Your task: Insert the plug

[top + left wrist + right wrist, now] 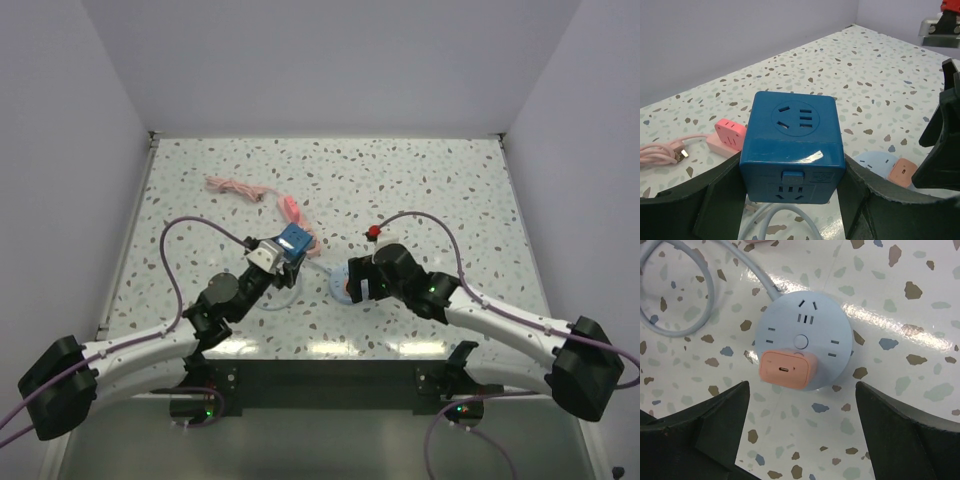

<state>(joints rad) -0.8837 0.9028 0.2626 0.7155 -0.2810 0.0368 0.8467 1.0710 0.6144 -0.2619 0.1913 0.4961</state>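
Note:
My left gripper (pixel 283 252) is shut on a blue cube socket (pixel 294 239), its fingers (pixel 720 195) pressing both sides of the cube (pixel 792 145), which is held well above the table. A round light-blue socket (pixel 802 325) lies flat with a pink charger plug (pixel 789 370) seated in its near side. My right gripper (pixel 802 412) hangs open and empty right above it, fingers (pixel 715 415) wide apart. In the top view the right gripper (pixel 352 282) covers most of the round socket (pixel 338 288). The round socket (pixel 872 161) and pink charger (pixel 902 171) also show in the left wrist view.
A pink power strip (pixel 730 136) with its coiled pink cable (pixel 235 187) lies behind the cube. The round socket's pale cable (pixel 705 285) loops under the left gripper (pixel 775 220). A small red object (pixel 376 233) sits on the right arm's wrist. White walls enclose the table.

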